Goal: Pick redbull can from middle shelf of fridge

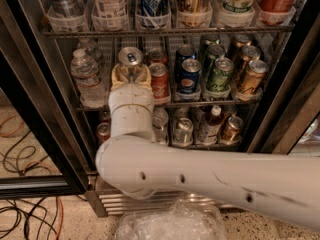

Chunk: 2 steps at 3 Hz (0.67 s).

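The redbull can (130, 59), slim and silver with a silver top, is held above the second lane from the left of the middle shelf (220, 103) of the fridge (30, 84). My gripper (131, 74) reaches into the fridge, its yellowish fingers (117, 76) closed on either side of the can's body. The can sits higher than the red Coca-Cola can (159, 81) beside it on the right. My white arm (200, 174) crosses the lower part of the view and hides part of the bottom shelf.
A water bottle (87, 76) stands left of the can; Pepsi (189, 79), green (218, 76) and bronze (250, 76) cans stand to the right. The rack of tall cans (165, 31) is close above. Small cans and bottles (182, 131) sit below. Cables (20, 149) and crumpled plastic (170, 224) lie on the floor.
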Tool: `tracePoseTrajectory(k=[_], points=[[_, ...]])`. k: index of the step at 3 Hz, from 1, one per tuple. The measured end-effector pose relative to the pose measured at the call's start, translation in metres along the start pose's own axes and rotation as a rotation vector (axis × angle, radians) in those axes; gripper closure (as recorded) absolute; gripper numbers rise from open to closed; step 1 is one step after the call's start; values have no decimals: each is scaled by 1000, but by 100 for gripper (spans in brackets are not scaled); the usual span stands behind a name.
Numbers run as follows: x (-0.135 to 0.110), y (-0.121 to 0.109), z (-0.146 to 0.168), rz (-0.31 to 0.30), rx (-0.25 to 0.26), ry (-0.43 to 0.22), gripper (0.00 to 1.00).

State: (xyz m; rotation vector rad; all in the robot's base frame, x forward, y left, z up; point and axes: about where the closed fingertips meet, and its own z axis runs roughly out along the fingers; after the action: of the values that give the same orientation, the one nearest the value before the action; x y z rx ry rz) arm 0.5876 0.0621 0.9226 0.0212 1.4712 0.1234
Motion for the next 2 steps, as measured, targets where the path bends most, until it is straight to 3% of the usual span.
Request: tracePoseTrajectory(k=[1, 2], points=[[-21, -13, -26, 46, -63, 9, 100], [-33, -49, -36, 92, -90, 14, 100]])
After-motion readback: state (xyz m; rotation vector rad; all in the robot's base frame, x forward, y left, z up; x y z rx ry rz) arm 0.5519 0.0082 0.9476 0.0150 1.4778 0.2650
